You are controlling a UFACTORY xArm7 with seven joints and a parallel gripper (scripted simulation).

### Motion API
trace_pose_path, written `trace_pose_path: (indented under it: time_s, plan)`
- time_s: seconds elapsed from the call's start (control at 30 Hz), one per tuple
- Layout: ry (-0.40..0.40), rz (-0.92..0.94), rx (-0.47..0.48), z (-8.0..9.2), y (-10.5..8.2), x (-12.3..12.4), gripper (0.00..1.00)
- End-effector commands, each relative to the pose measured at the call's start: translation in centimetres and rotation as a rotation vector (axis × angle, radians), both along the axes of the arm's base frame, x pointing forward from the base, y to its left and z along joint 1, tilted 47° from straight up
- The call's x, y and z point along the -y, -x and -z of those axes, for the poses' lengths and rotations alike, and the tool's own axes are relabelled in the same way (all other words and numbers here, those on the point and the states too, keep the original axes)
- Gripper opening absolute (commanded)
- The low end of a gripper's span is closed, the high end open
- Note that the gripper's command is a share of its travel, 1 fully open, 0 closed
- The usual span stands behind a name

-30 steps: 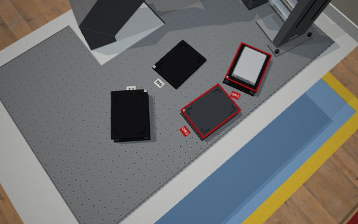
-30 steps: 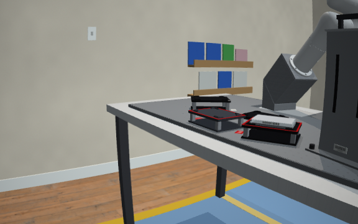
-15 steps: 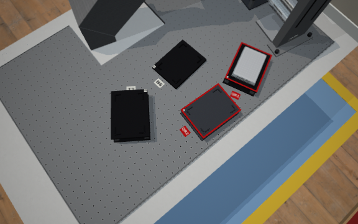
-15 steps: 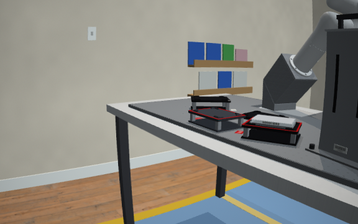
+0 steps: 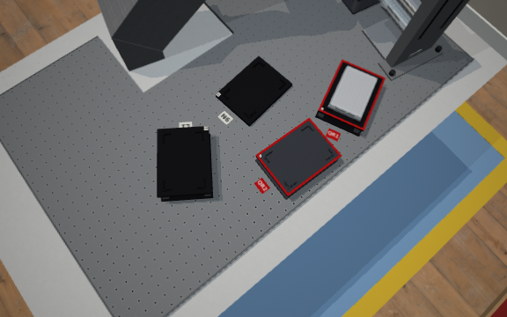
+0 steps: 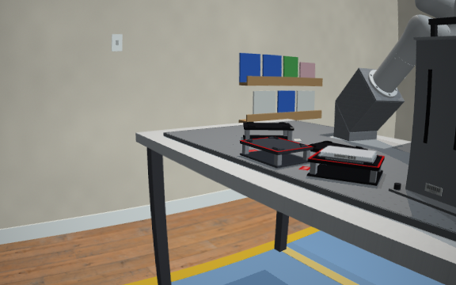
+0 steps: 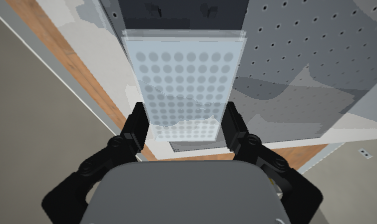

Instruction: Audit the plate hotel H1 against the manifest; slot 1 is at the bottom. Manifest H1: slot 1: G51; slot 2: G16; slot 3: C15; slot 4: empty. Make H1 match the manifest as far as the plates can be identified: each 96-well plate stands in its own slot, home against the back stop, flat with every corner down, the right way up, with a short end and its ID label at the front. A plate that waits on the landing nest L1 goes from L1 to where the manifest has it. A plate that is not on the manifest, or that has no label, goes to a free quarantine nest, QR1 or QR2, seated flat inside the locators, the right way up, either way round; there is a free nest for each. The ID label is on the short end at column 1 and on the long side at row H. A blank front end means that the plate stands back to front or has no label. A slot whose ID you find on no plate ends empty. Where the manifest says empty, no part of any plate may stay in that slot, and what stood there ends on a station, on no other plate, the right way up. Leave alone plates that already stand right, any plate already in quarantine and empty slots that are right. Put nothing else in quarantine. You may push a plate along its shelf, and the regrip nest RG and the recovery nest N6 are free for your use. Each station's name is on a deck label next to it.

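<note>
Top view: the nest QR1 (image 5: 335, 77), red-framed, serves as the reference. A white plate (image 5: 354, 93) sits inside its frame. QR2 (image 5: 298, 156), also red-framed, lies just below and left of QR1 and carries nothing. The black nest N6 (image 5: 253, 90) lies to the left of QR1, and a further black nest (image 5: 184, 162) stands well to the left of QR1, beyond QR2. A dark upright post (image 5: 424, 32) rises just to the right of QR1. The gripper is not visible here.

Exterior view: the arm (image 6: 400, 55) slopes upward from a grey angled base block (image 6: 364, 104) standing behind QR1 (image 6: 347, 166). The white plate (image 6: 347, 153) lies flat on that nest. A tall dark tower (image 6: 446, 119) stands to the right of QR1.

Wrist view: the gripper (image 7: 187, 131) is clamped across a clear 96-well plate (image 7: 185, 86), one black finger (image 7: 137, 128) on each long side near its closer end. The plate extends away from the wrist toward a dark opening. QR1 is out of this view.
</note>
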State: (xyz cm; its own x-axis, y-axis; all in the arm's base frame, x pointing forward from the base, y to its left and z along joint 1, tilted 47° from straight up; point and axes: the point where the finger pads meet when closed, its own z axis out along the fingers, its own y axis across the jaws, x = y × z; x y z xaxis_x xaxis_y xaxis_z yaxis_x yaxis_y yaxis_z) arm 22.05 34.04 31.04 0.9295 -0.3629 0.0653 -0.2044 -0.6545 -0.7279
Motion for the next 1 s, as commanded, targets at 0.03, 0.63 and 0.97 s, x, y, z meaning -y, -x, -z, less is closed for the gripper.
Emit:
trace_pose_path:
  time_s: [0.03, 0.63, 0.97]
  plan:
    - [-0.003, 0.000, 0.002, -0.43, 0.09, 0.24, 0.00]
    - [-0.003, 0.000, 0.002, -1.07, 0.37, 0.86, 0.00]
    - [-0.003, 0.000, 0.002, -1.07, 0.38, 0.86, 0.00]
